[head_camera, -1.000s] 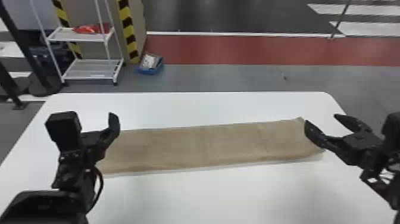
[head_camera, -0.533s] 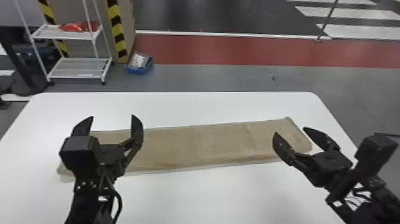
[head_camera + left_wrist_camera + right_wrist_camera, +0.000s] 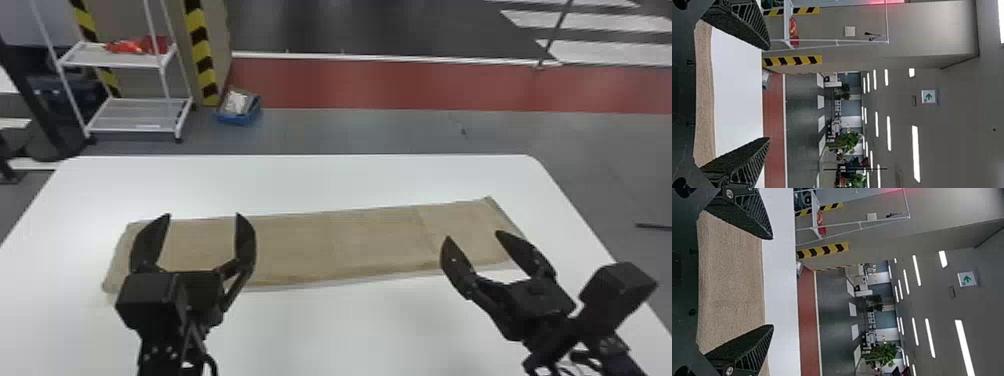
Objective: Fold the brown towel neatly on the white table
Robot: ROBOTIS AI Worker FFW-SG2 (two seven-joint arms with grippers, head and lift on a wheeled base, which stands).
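My black two-fingered left gripper [image 3: 195,220] and matching right gripper [image 3: 472,237] hang side by side, fingers spread.

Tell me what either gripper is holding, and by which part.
Nothing is held: the left gripper and right gripper both have open jaws, and the long folded brown cloth towel lies on the table.

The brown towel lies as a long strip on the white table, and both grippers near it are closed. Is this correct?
Not closed: the head view shows the left gripper and right gripper open, near the brown towel, which lies as a long strip on the white table.
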